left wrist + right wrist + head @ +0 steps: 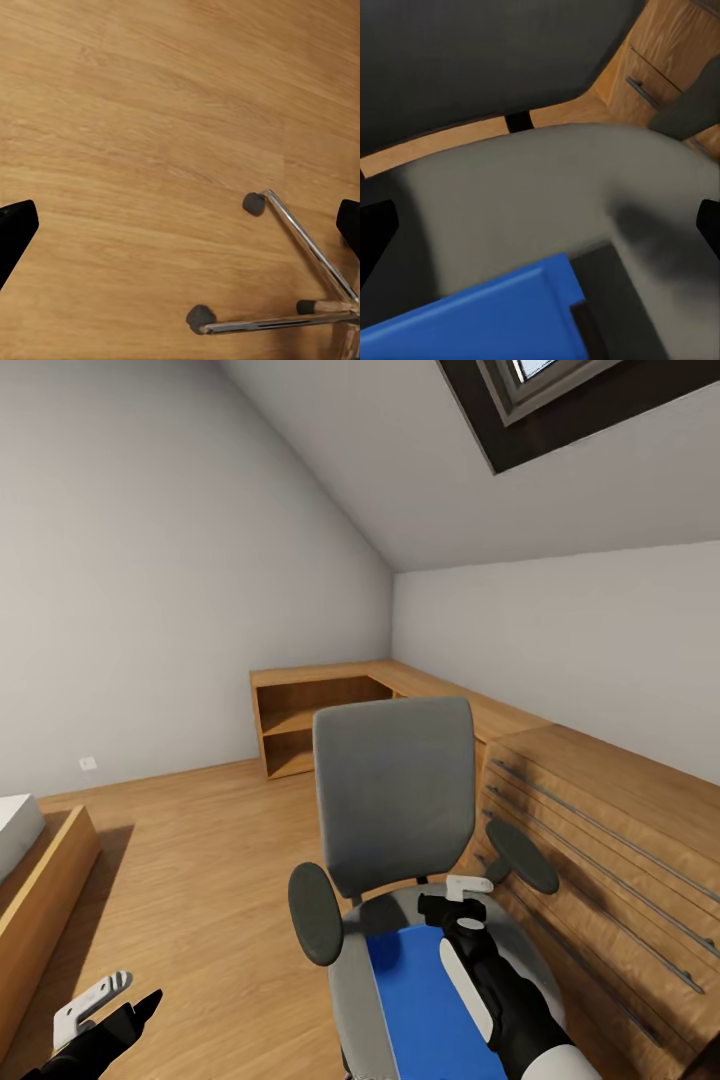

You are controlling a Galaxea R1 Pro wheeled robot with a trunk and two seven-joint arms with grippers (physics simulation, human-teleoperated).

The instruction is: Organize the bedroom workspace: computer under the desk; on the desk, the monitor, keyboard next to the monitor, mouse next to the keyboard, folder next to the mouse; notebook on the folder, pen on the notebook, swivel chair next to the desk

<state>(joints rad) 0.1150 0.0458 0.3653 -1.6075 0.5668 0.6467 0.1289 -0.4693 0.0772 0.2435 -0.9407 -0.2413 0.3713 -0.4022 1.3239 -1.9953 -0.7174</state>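
The swivel chair (395,830) stands in the middle of the room on the wooden floor (200,860), its grey back toward the far corner. It is close beside the light wooden dresser (610,830) on the right, not beside any bench.

Going left to right: a low wooden bed frame (40,880) sits at the far left edge. The left gripper (110,1000) hangs low at near left over bare floor; in the left wrist view its fingertips (15,232) are spread wide, with the chair's chrome castor legs (300,240) below. On the seat lies a bright blue item (425,995), flat; whether it is the folder itself or the folder lies under it I cannot tell. The right gripper (455,905) hovers over the far end of the seat, just past the blue item's edge; its fingers (375,240) are spread apart and hold nothing.

Judging by this, the task is early: the blue item is still on the chair, the chair is away from the bench, and everything else remains to be checked.
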